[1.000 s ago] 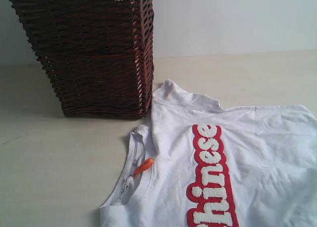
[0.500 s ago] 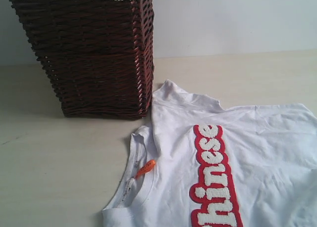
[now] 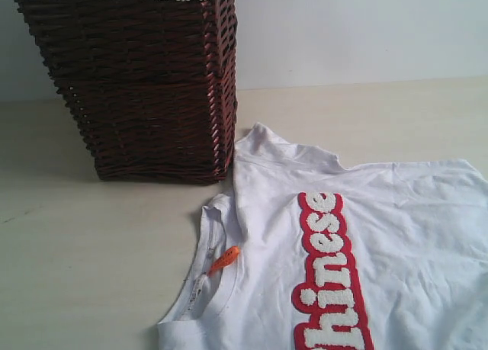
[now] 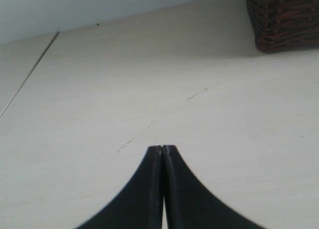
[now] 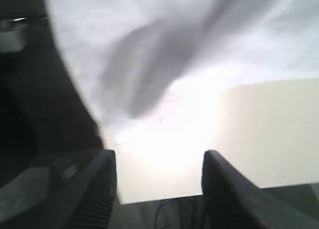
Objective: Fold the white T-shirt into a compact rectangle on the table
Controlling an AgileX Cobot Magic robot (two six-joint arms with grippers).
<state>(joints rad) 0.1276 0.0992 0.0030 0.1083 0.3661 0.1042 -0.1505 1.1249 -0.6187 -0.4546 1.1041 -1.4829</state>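
The white T-shirt (image 3: pixel 396 236) lies spread on the table (image 3: pixel 91 251), red-outlined lettering (image 3: pixel 328 270) facing up and the orange neck tag (image 3: pixel 223 259) at the collar. Neither gripper shows in the exterior view. My left gripper (image 4: pixel 163 148) is shut with nothing between its black fingers, hovering over bare tabletop (image 4: pixel 149 89) away from the shirt. My right gripper (image 5: pixel 159 156) is open near the table's edge, with blurred white shirt fabric (image 5: pixel 174 49) just beyond its fingertips; nothing is held.
A tall brown wicker basket (image 3: pixel 133 83) with white lace edging stands at the back left, its corner touching the shirt's sleeve; it also shows as the basket (image 4: pixel 284 17) in the left wrist view. A pale wall runs behind the table.
Over the last second the shirt has slid slightly toward the right and near side, then settled; the basket has stayed put.
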